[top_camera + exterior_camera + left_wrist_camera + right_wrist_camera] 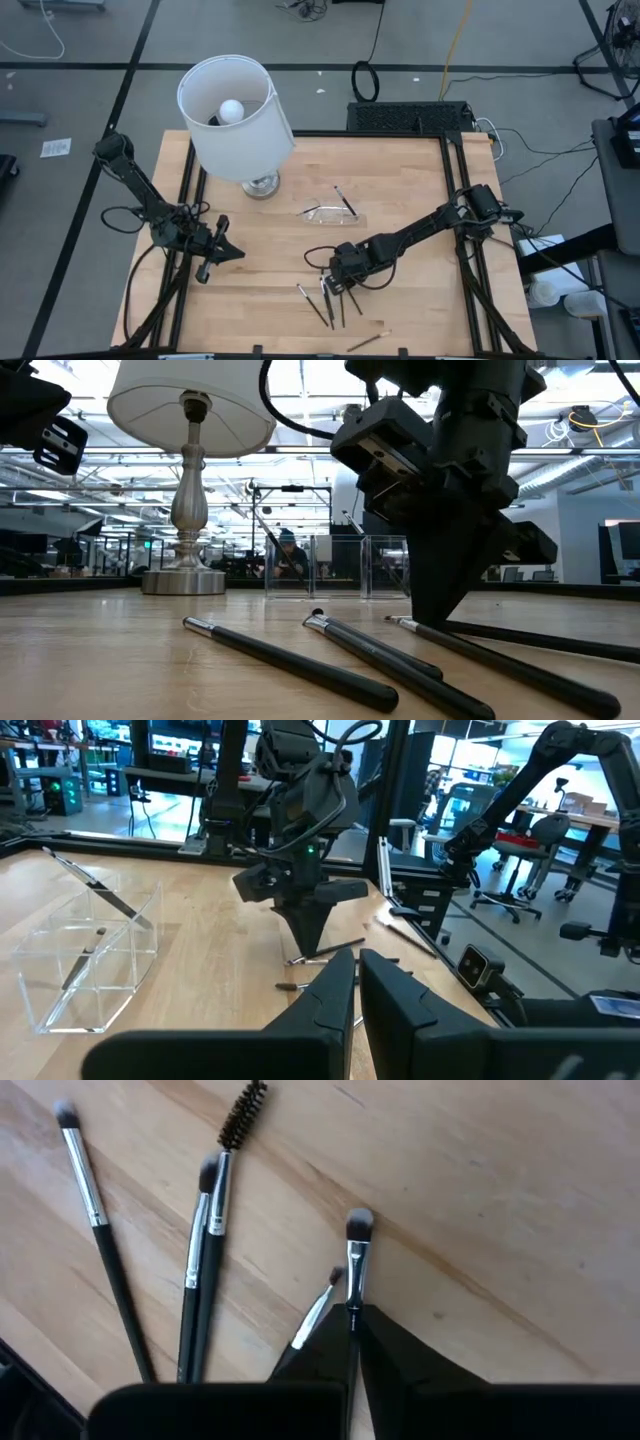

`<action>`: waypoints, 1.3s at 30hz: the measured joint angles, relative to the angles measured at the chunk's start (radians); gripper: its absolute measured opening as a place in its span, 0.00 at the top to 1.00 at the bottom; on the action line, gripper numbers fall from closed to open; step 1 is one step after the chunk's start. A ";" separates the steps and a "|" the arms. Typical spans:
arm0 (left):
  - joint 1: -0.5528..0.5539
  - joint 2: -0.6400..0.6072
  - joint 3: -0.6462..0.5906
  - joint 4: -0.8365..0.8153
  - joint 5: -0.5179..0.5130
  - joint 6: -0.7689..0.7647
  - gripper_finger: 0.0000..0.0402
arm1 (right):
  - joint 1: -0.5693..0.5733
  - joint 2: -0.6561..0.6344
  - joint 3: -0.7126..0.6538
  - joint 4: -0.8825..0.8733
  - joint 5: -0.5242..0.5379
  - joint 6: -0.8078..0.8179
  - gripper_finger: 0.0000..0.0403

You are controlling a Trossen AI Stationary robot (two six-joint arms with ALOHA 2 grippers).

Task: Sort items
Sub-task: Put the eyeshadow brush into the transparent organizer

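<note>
Where the desk (400, 170) meets its near edge, one dark-handled brush (368, 340) lies alone, and just beyond it four or five dark makeup brushes (330, 300) lie fanned out, with the right gripper (343, 284) lowered onto them, its fingers pinched together on the handle of a flat-tipped brush (356, 1265). Farther in, toward the left edge, the left gripper (231, 253) waits above the wood with its fingers together and nothing between them. Past the middle, a clear tray (333, 214) holds two more brushes, and the white-shaded lamp (236, 115) stands nearest the far edge.
</note>
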 joint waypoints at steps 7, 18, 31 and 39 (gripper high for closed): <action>0.000 0.000 0.000 0.000 0.000 0.000 0.94 | -0.004 0.003 0.000 0.013 0.201 -0.117 1.00; 0.000 0.000 0.000 -0.002 -0.001 -0.003 0.94 | -0.006 -0.003 -0.001 0.018 0.301 -0.181 1.00; 0.000 0.000 0.000 -0.030 -0.001 -0.010 0.94 | -0.002 -0.087 -0.007 0.078 0.407 -0.322 1.00; 0.001 0.000 0.000 -0.023 -0.027 0.031 0.94 | 0.017 -0.193 -0.005 0.123 0.537 -0.456 1.00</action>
